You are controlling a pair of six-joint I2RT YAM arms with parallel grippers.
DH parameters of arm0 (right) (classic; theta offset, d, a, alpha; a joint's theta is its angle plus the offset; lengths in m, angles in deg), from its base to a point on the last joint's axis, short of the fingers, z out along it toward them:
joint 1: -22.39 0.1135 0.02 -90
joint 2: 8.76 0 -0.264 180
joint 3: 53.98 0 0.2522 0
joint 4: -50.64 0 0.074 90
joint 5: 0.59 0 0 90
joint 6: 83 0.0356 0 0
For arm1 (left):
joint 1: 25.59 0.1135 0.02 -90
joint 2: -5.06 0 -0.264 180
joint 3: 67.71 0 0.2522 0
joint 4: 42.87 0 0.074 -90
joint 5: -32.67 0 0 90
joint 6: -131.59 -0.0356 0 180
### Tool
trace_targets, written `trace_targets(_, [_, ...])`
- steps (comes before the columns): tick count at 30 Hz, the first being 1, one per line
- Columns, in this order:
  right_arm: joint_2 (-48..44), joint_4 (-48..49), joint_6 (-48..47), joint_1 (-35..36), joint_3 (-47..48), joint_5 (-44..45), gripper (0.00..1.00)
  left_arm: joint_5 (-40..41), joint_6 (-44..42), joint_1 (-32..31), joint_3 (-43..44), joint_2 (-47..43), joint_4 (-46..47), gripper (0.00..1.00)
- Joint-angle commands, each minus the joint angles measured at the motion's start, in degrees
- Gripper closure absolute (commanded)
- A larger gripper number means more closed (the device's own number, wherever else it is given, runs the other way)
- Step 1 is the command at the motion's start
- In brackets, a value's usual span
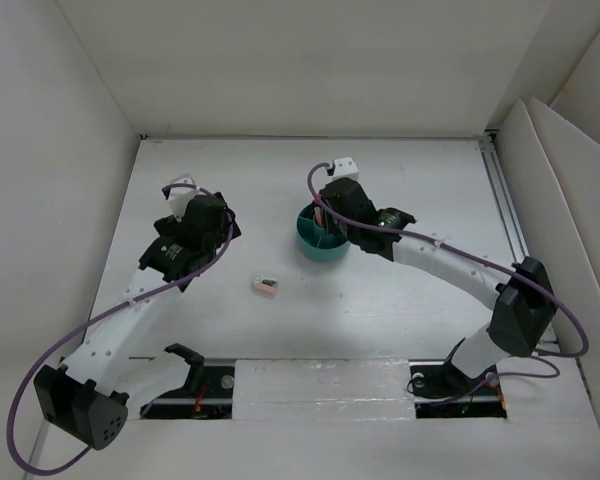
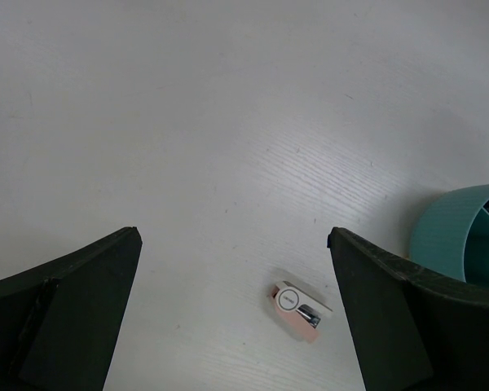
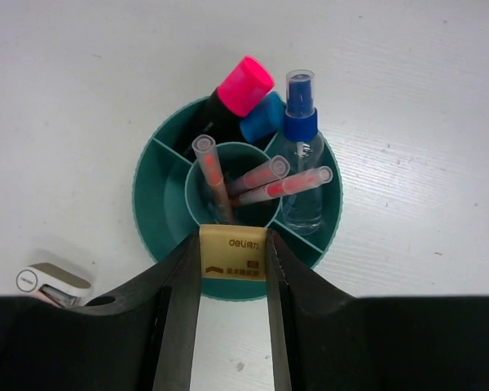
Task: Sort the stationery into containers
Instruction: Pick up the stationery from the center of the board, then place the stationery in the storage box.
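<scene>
- The left hand [image 1: 212,212] is seen well to the left of the teal organizer [image 1: 310,248], above the white desk [image 1: 400,300]. Its jaws are spread fully wide and nothing is held between them.
- In the left wrist view only the desk and the mini stapler are seen between the two dark fingers [image 2: 73,309], with the organizer's rim cut off at the right edge.
- The pale pink and white mini stapler is found lying flat on the desk, to the left of the organizer and nearer to the arm bases, apart from its wall. It is touched by neither hand. A white face with a round mark is shown on its upper side.
- The organizer is set upright on the desk, its central cup ringed by divided compartments.
- Three pink-orange pens [image 3: 257,175] are stood in the central cup, leaning outward with their clear caps up.
- A pink-capped marker [image 3: 243,88] and a blue-capped marker [image 3: 262,119] are stood side by side in the outer compartment on the far side of the organizer, as seen from the right wrist.
- A clear bottle [image 3: 301,167] with a blue spray top is placed in the outer compartment just to the right of the markers.
- The right hand [image 3: 232,244] is held over the near rim of the organizer. Its jaws are partly closed, and the tan block [image 3: 232,257] is clamped between them, with both fingers pressed against the block's sides. Printed lettering is carried on the block's visible face. Whether the block touches the rim cannot be told.
</scene>
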Motion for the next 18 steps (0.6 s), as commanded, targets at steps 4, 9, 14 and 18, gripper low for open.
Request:
trace_targets(4, [-2.2,3.6,-4.6,-1.9,-2.4,-3.7,0.98,0.1,-0.8,0.1,1.2,-1.1,0.7,0.00])
trace_targets(9, [-2.7,4.9,-3.9,-1.9,-5.9,-3.7,0.98,-0.5,-0.8,0.1,1.2,-1.1,1.3,0.00])
trace_targets(14, [-2.7,5.6,-2.7,-1.9,-8.5,-4.3,0.98,-0.5,-0.8,0.1,1.2,-1.1,1.3,0.00])
trace_targets(18, [-2.1,6.7,-2.7,-1.9,-9.0,-4.3,0.98,-1.0,-1.3,0.1,1.2,-1.1,1.3,0.00])
